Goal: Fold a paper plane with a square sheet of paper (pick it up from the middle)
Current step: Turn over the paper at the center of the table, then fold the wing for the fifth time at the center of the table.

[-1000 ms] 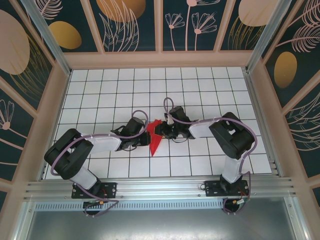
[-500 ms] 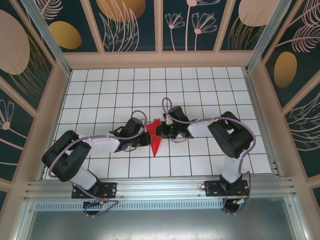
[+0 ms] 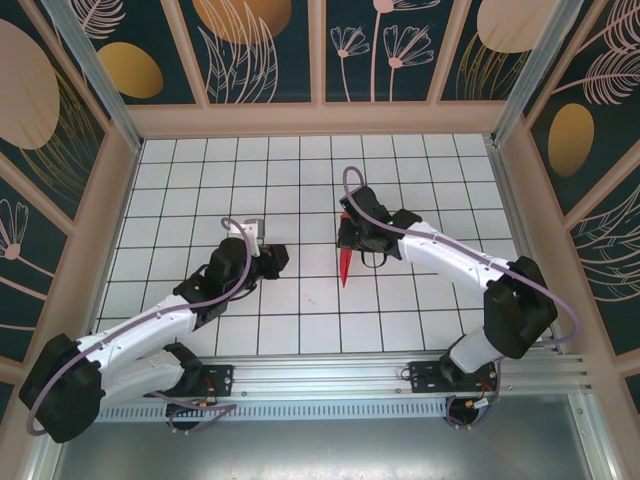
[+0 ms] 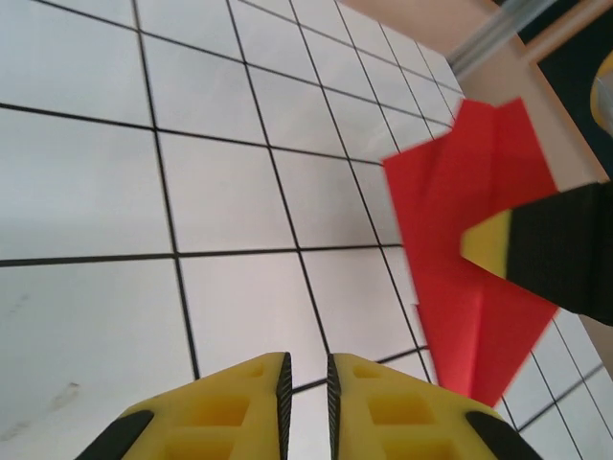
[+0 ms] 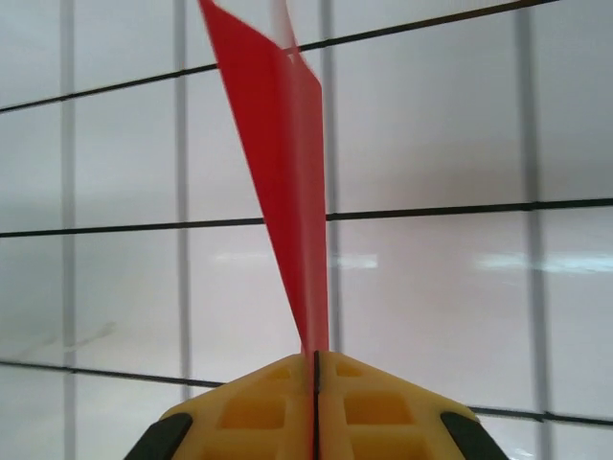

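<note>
Paper plane (image 3: 344,266) is the reference. Left gripper (image 3: 268,258) sits well to its left, jaws a narrow slit apart, empty. Plane is a creased red dart over the grid table (image 3: 200,180), nose toward the arm bases. Right gripper (image 3: 352,238) is clamped tight on its middle.

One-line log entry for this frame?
left gripper: slightly open, empty | right gripper: shut on paper plane | paper plane: creased, narrow, pointed
</note>
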`<act>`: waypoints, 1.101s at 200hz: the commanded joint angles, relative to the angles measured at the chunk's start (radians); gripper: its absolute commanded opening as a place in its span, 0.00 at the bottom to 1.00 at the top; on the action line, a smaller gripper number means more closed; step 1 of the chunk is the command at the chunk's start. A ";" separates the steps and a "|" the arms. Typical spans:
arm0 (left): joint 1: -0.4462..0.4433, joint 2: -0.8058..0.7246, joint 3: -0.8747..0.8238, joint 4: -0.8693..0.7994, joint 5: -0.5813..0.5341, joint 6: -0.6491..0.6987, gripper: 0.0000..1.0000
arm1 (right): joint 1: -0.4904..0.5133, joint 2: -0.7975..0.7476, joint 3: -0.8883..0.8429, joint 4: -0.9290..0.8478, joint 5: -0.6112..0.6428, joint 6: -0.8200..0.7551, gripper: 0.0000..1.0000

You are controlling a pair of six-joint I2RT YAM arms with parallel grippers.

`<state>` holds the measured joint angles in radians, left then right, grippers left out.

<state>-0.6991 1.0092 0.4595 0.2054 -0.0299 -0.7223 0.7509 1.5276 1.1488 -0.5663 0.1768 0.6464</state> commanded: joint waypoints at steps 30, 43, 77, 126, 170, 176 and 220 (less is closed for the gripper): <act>0.003 -0.159 -0.084 -0.031 -0.248 -0.050 0.26 | 0.145 0.269 0.187 -0.472 0.379 0.059 0.09; 0.001 -0.193 -0.089 -0.060 -0.291 -0.058 0.26 | 0.192 0.366 0.250 -0.475 0.371 0.062 0.10; 0.002 -0.274 -0.110 -0.105 -0.341 -0.065 0.29 | 0.278 0.594 0.450 -0.460 0.268 0.031 0.17; 0.002 -0.280 -0.119 -0.111 -0.312 -0.063 0.33 | 0.284 0.493 0.423 -0.212 -0.004 -0.036 0.51; 0.002 -0.184 -0.109 -0.043 -0.177 -0.048 0.38 | 0.172 0.140 0.052 0.139 -0.280 -0.053 0.63; 0.002 -0.165 -0.106 -0.033 -0.151 -0.050 0.38 | 0.145 0.095 -0.008 0.193 -0.334 -0.048 0.60; 0.002 -0.011 -0.086 0.038 0.047 -0.081 0.38 | 0.011 -0.102 -0.329 0.447 -0.586 -0.027 0.25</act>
<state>-0.6991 0.9375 0.3489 0.1677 -0.1318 -0.7807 0.7895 1.4635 0.9352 -0.3042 -0.1978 0.6102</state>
